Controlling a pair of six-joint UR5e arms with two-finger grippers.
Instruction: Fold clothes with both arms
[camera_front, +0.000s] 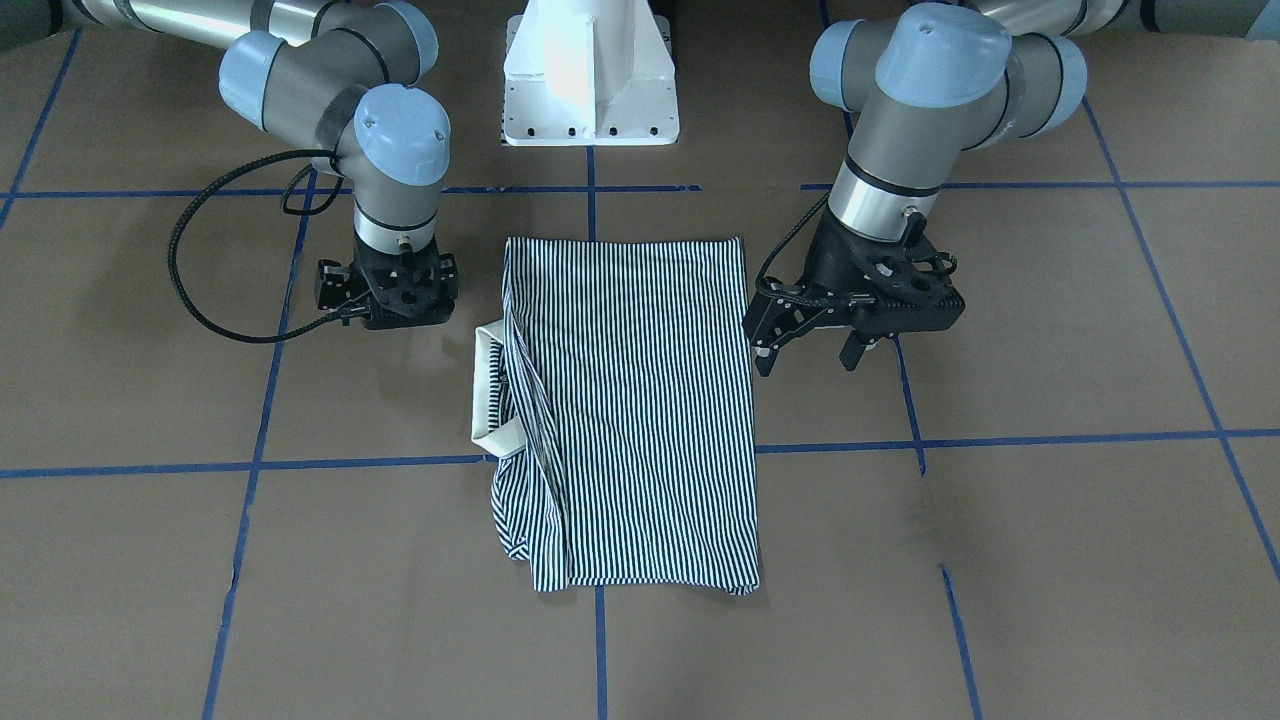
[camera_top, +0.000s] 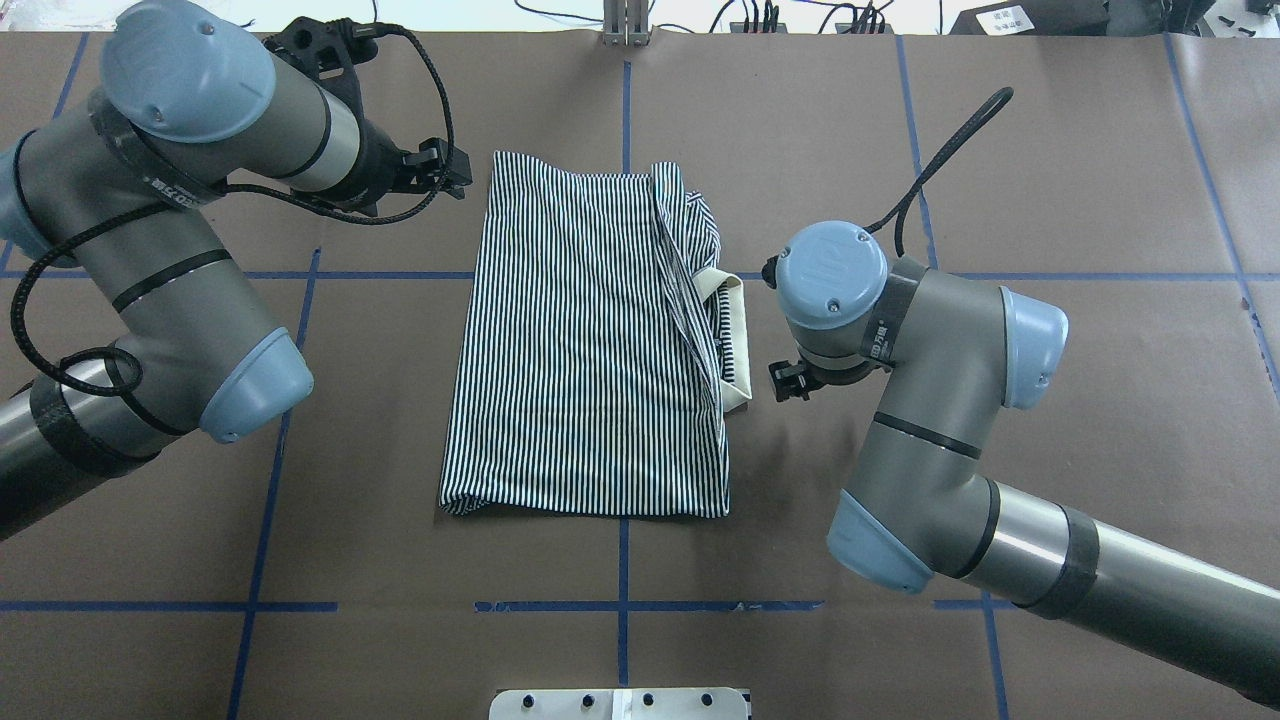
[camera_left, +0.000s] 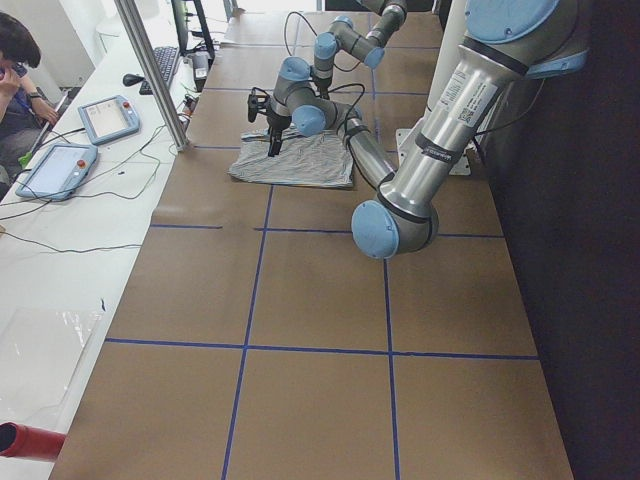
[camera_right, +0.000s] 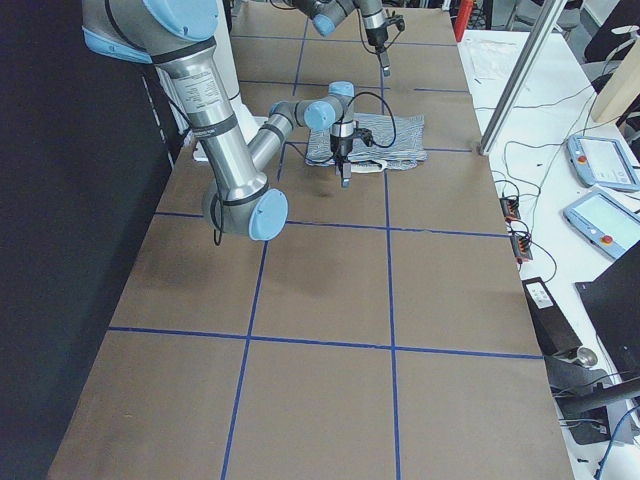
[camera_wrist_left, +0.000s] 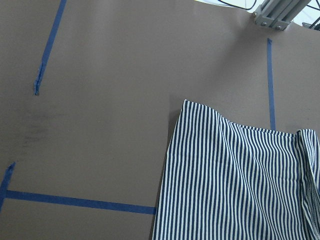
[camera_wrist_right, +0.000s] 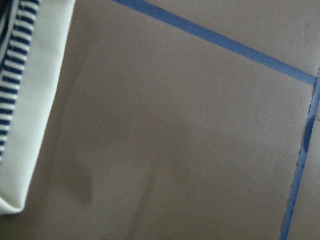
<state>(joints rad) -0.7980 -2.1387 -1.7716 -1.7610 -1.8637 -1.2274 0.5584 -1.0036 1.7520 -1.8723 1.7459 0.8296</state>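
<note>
Shirt (camera_front: 640, 400): navy-and-white striped polo, folded into a flat rectangle, mid-table.
Collar (camera_front: 487, 390): cream, poking out on the robot's right side.
Left gripper (camera_front: 808, 355): fingers spread, just beside shirt.
Right gripper (camera_front: 388, 295): pointing down, near collar.

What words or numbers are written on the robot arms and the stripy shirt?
Wrist label on the right arm: too blurred to read.
Side label on the left arm: too blurred to read.
Shirt: no writing shows.
</note>
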